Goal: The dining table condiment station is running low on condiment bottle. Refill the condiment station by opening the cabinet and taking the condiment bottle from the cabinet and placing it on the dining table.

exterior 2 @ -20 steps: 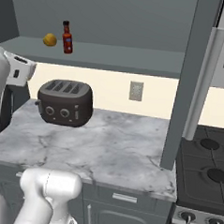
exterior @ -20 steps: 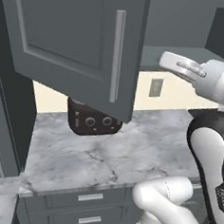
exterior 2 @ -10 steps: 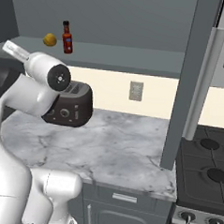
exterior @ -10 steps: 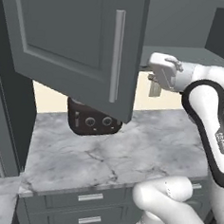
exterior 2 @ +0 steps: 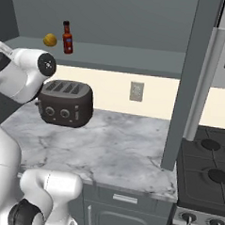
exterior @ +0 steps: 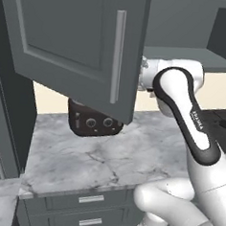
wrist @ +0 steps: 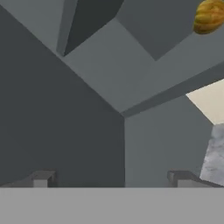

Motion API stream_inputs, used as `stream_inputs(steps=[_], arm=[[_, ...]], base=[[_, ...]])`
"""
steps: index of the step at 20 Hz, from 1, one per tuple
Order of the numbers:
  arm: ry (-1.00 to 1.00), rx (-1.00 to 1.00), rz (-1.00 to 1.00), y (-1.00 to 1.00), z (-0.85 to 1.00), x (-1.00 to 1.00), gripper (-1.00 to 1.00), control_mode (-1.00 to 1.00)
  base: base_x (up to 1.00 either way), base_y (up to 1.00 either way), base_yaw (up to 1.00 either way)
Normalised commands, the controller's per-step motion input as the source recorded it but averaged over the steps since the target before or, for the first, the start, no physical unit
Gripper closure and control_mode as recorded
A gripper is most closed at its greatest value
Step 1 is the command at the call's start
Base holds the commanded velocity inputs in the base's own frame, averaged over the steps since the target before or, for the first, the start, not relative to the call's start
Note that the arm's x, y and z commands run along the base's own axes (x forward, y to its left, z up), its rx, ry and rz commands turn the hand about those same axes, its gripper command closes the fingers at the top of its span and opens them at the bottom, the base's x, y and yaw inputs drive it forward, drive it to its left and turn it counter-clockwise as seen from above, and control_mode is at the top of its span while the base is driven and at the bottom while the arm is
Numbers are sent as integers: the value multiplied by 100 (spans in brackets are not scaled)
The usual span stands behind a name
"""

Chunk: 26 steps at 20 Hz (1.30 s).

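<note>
Bottle (exterior 2: pixel 67 37): slim, dark red, black cap, a blue band round the body. Stands upright on the cabinet (exterior 2: pixel 139 21) shelf, long axis vertical, cap up. Label print too small to read.

Yellow-orange round item (exterior 2: pixel 50 40): on the same shelf, just beside the bottle on the side toward the arm; apart from it. Seen again at the top right corner of the hand view (wrist: pixel 210 15).

Cabinet door (exterior: pixel 77 40): swung open, long vertical silver handle (exterior: pixel 117 56) on its face. Second door (exterior 2: pixel 189 86) seen edge-on, open, with its own bar handle.

Toaster (exterior 2: pixel 65 103): dark, four slots, two knobs in front, on the marble counter (exterior 2: pixel 112 149) below the shelf.

Gripper (wrist: pixel 111 177): fingertips spread wide, nothing between them, released. Faces the grey cabinet interior near the shelf's end; probably short of the bottle, though the open cabinet door hides the tips in the left base view.

Arm (exterior: pixel 191 121): small white lettering on a dark patch of the forearm, not legible.

Drawers (exterior: pixel 91 199): short horizontal handles, under the counter. Stove (exterior 2: pixel 207 174): burners and knobs, beside the counter.
</note>
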Motion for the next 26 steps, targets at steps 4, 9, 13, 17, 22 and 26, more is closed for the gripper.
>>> stream_inputs(steps=[4,9,13,17,22,26], arm=[[-2,-7,15,99,0,-57,-100,-100],[-10,-9,12,99,0,-55,-100,-100],[-18,-11,8,85,0,-49,-100,-100],[-23,-14,1,61,0,-36,-100,-100],[-6,-10,1,24,-7,-8,-100,-100],[-18,-10,0,-29,-4,-3,-100,-100]], base=[[0,0,0],[0,0,0],[0,0,0],[0,0,0],[0,0,0],[0,0,0]])
